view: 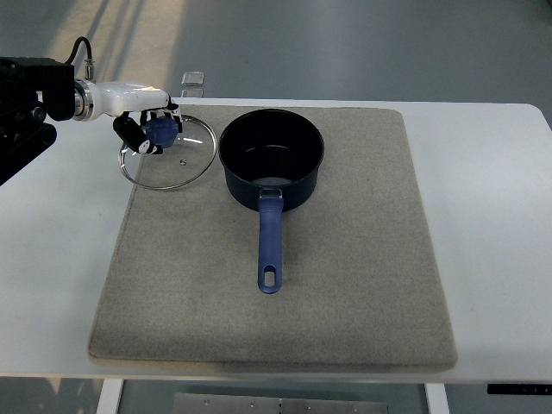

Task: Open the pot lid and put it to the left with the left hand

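A: One hand works here: the left hand [148, 131], its arm coming in over the far left corner of the bench [483, 164]. Its dark fingers [129, 132] are curled about the blue knob [161, 129] of the glass lid [168, 152], so it holds the lid. No right hand shows.

B: And where does the lid lie?

A: On the grey mat [345, 285], at the mat's far left corner, just left of the pot [272, 159] and close to its wall. Its rim hangs a little over the mat's left edge. It looks flat, though I cannot tell whether it rests fully or is a shade lifted.

B: So the pot is already open?

A: Yes, its dark inside is bare, and its blue handle [269, 246] points toward the near edge of the bench. By my reckoning the step in hand is the setting down and letting go.

B: How to do that well?

A: Make sure the rim sits level on the mat all round before the fingers loosen, or the glass will drop and rattle. Open the fingers evenly so none drags the knob sideways toward the pot. Then draw the hand straight up first, and only then away toward the left edge, so nothing catches the knob. A small clear object [193, 80] sits at the far edge of the bench; I would keep the arm clear of it
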You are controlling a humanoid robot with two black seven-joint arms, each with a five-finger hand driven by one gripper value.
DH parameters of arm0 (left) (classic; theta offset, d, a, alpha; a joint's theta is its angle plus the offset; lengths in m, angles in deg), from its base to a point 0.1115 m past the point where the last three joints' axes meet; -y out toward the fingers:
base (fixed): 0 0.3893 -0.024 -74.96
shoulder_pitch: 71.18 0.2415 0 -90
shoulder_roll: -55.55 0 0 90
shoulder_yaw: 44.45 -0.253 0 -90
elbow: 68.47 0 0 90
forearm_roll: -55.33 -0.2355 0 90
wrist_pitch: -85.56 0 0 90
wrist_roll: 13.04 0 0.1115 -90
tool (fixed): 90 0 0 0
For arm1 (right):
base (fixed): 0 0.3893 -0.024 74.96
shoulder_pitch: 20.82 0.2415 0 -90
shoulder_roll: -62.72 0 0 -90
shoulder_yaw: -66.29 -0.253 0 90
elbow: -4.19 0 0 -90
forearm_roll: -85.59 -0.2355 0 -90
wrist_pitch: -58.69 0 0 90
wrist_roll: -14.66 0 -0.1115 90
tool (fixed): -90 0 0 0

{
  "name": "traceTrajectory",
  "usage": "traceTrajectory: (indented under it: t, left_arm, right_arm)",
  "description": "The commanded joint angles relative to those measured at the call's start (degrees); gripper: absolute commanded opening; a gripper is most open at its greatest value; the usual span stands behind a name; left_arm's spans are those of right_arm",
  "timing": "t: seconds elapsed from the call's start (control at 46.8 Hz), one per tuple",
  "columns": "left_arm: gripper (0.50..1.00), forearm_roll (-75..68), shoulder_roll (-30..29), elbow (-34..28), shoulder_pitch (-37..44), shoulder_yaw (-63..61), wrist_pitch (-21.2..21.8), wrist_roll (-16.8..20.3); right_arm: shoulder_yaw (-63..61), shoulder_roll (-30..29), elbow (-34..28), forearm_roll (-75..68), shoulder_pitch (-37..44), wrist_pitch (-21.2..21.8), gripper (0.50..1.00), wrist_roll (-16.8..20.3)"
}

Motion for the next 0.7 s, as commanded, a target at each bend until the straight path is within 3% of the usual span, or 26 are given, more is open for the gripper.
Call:
traceTrajectory:
  t: [0.0, 0.064, 0.128, 0.192, 0.256, 0.406, 0.577, 0.683]
  left_arm:
    - [0.758, -0.1, 0.1, 0.2, 0.7, 0.0, 0.0, 0.0]
    - [0.782, 0.0, 0.1, 0.3, 1.0, 0.0, 0.0, 0.0]
    - [0.872, 0.1, 0.1, 0.3, 1.4, 0.1, 0.2, 0.0]
    - [0.891, 0.3, 0.1, 0.3, 1.5, 0.2, 0.3, 0.0]
    - [0.964, 1.3, 0.2, 0.3, 1.5, 0.3, 0.4, 0.0]
    - [0.988, 12.4, 0.6, 0.0, 2.2, 0.5, 1.0, 0.0]
    - [0.99, 38.2, 0.4, -0.6, 3.4, 0.5, 6.0, 0.0]
    - [0.992, 54.5, 0.2, -1.6, 4.0, 0.7, 6.6, 0.0]
  right_arm:
    - [0.0, 0.0, 0.0, 0.0, 0.0, 0.0, 0.915, 0.0]
    - [0.0, 0.0, 0.0, 0.0, 0.0, 0.0, 0.915, 0.0]
    - [0.0, 0.0, 0.0, 0.0, 0.0, 0.0, 0.917, 0.0]
    - [0.0, 0.0, 0.0, 0.0, 0.0, 0.0, 0.915, 0.0]
    - [0.0, 0.0, 0.0, 0.0, 0.0, 0.0, 0.915, 0.0]
    - [0.0, 0.0, 0.0, 0.0, 0.0, 0.0, 0.915, 0.0]
    - [0.0, 0.0, -0.1, 0.0, 0.0, 0.0, 0.917, 0.0]
    - [0.0, 0.0, 0.0, 0.0, 0.0, 0.0, 0.915, 0.0]
